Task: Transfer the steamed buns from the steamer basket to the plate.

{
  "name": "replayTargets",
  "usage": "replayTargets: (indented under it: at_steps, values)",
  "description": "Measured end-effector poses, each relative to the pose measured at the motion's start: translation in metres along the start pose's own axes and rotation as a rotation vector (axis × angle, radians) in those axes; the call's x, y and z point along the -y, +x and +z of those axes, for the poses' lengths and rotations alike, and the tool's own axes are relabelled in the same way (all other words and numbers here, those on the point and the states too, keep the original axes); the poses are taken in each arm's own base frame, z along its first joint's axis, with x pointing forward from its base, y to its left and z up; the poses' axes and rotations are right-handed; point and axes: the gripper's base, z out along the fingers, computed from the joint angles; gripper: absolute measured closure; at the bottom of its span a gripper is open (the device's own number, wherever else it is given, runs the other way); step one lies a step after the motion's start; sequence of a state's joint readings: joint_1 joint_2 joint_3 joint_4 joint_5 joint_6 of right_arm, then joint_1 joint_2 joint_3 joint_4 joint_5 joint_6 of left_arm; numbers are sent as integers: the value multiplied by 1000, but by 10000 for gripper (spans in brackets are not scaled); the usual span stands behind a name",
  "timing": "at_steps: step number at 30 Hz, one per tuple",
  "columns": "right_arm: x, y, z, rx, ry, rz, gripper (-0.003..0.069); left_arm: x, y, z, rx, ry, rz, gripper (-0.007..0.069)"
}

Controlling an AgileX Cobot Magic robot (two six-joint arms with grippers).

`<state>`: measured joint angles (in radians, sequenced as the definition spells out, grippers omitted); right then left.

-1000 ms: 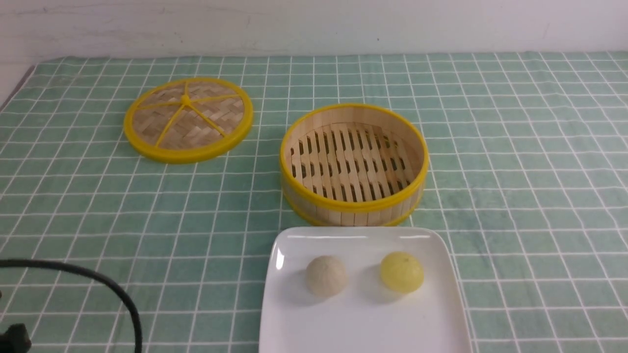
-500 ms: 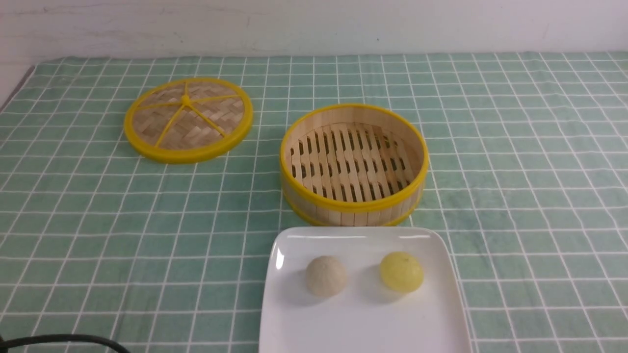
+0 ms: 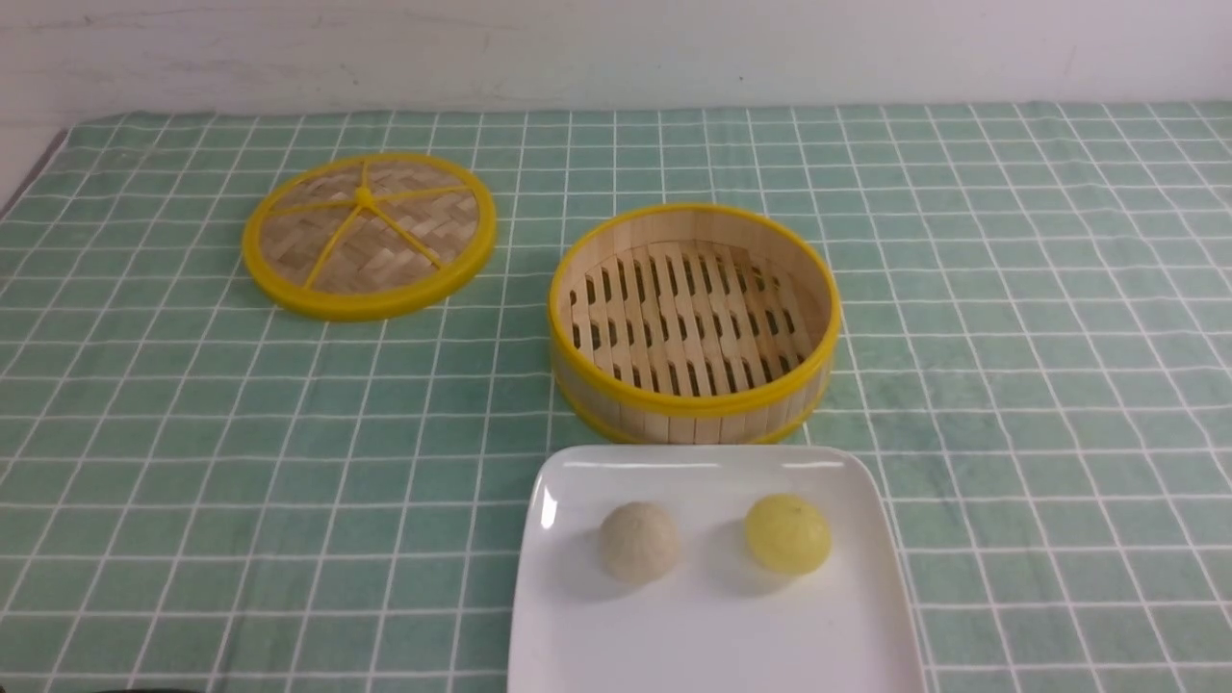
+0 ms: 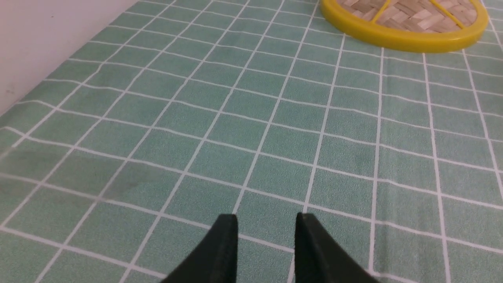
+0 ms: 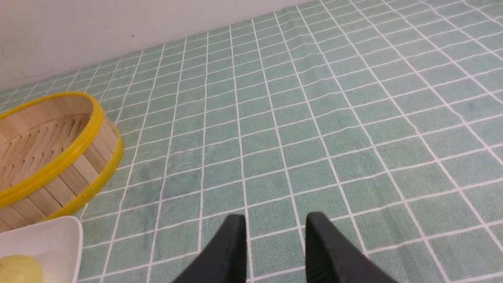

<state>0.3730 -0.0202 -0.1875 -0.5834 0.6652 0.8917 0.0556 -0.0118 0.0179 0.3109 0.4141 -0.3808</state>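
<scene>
Front view, plate: a glossy white rounded-square plate (image 3: 712, 635) is seen at 6 o'clock of the scene, cut off by the lower edge.
Front view, buns: the cream-white steamed bun (image 3: 640, 542) and the yellow steamed bun (image 3: 787, 534) are both set on the plate, side by side and apart, the yellow one at 3 o'clock of the white one.
Front view, basket: the bamboo steamer basket (image 3: 695, 409) is placed just beside the plate, at 12 o'clock of it; only its slatted floor is shown inside.
Front view, lid: a flat woven lid (image 3: 370, 234) with a yellow rim is laid at 10 o'clock of the basket, well apart from it.
Front view, cloth: everything is carried by a green checked tablecloth (image 3: 1011, 289); no arm is shown here.
Left wrist view, tool: the left gripper (image 4: 266, 222) is held over bare cloth, its two dark fingers parted by a narrow gap with nothing between them.
Left wrist view, lid: part of the lid's yellow rim (image 4: 397, 37) is seen well ahead of the fingers.
Right wrist view, tool: the right gripper (image 5: 275, 222) is likewise released, fingers apart over bare cloth, nothing grasped.
Right wrist view, task things: the basket wall (image 5: 78, 165), a corner of the plate (image 5: 59, 239) and an edge of the yellow bun (image 5: 19, 269) are seen to one side.
</scene>
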Motion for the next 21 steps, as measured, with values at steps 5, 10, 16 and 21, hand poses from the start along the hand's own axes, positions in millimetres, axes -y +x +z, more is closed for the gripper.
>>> replayTargets:
  at_steps: [5,10,16,21]
  values:
    - [0,0,0,0,0,-1,423,0,0,0,1,1,-1,384]
    - [0,0,0,0,0,-1,423,0,0,0,1,1,-1,384]
    - [0,0,0,1,0,-1,421,0,0,0,2,2,6,384]
    - [0,0,0,1,-1,-1,421,1,0,0,3,7,57,384]
